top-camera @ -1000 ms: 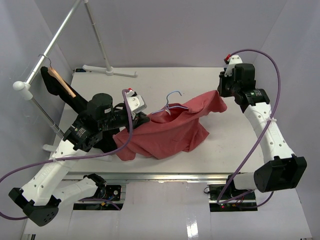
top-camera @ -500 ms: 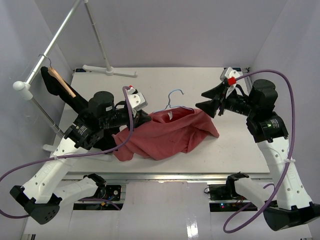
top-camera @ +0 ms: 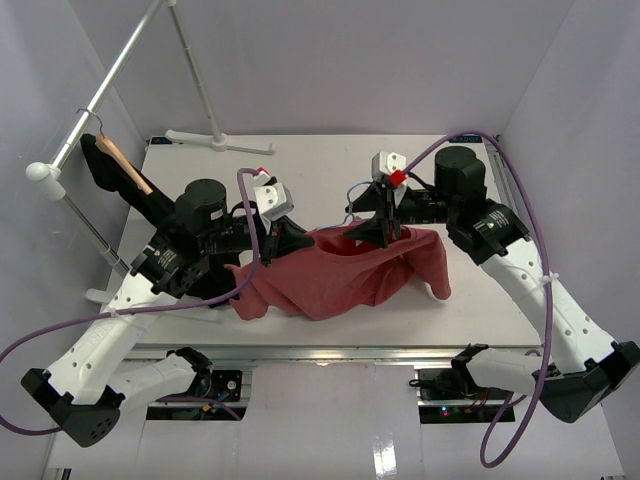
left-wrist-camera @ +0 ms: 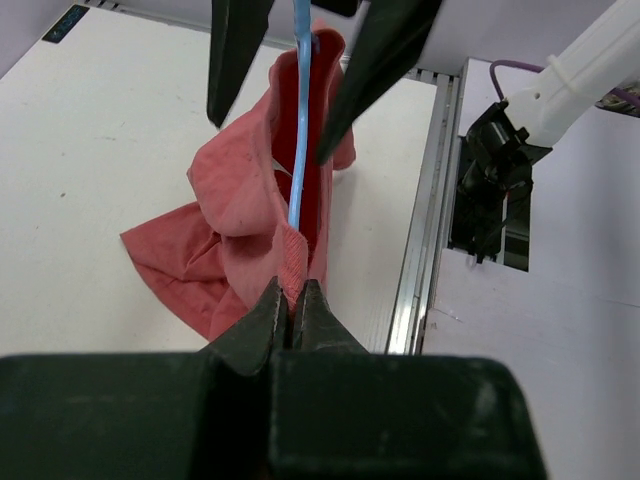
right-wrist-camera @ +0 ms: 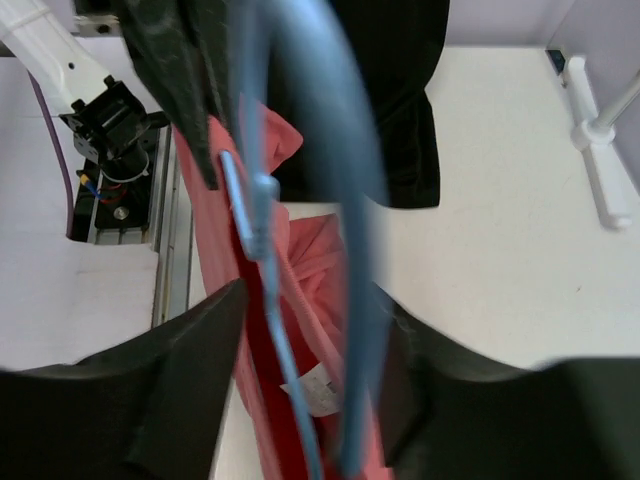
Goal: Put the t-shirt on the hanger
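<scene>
The left gripper [left-wrist-camera: 292,300] stays clamped on a hemmed edge of the t-shirt [left-wrist-camera: 240,220], with the hanger [left-wrist-camera: 300,120] wire running straight out ahead of its tips through the cloth. Farther on, the right gripper [right-wrist-camera: 310,340] has dropped the t-shirt corner it was stretching out to its side and swung in. Its jaws now stand apart astride the hanger's neck, gripping nothing. The t-shirt has slumped beneath it, so taking hold of the hanger looks like the next move
</scene>
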Motion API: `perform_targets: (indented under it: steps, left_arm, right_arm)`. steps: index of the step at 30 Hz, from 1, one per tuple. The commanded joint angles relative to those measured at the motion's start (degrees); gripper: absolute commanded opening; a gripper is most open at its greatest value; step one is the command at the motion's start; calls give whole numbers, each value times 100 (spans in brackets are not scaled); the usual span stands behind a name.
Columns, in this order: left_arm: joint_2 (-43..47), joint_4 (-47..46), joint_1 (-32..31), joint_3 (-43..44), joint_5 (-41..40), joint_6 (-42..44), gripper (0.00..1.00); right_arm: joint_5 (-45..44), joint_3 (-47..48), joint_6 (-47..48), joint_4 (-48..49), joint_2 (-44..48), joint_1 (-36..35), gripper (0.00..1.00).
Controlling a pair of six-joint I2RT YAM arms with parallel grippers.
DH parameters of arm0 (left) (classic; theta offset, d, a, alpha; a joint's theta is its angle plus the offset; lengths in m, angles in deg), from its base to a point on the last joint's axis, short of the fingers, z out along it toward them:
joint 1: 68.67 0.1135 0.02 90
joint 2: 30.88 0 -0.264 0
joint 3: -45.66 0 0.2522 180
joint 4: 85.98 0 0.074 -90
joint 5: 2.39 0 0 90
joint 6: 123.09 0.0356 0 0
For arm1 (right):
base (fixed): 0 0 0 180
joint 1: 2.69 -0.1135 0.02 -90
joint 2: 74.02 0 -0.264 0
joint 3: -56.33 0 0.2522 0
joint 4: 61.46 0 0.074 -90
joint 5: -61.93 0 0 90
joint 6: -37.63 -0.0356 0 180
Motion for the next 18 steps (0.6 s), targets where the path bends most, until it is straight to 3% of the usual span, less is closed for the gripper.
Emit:
perform_targets:
  steps: [1,3,4,12,16,18]
  left_arm:
    - [30,-450,6,242,445,-143,0]
    - [-8,-468,6,292,496,-148,0]
    - [-53,-436,6,357,484,-148,0]
    - [-382,777,6,1175,-1244,-57,8]
    - [-189,766,12,1153,-1645,-120,14]
    - [-157,796,6,1192,-1888,-162,22]
  right_arm:
    - [-355,314,213,-182,-225,-78,42]
    - [-538,389,170,-206,-231,-81,14]
    - [-759,409,86,-180,-205,-81,9]
    - [-1834,1073,-391,-755,122,173,8]
    - [-1659,1184,-359,-975,155,269,8]
    - [-1362,1171,-285,-1075,189,271,8]
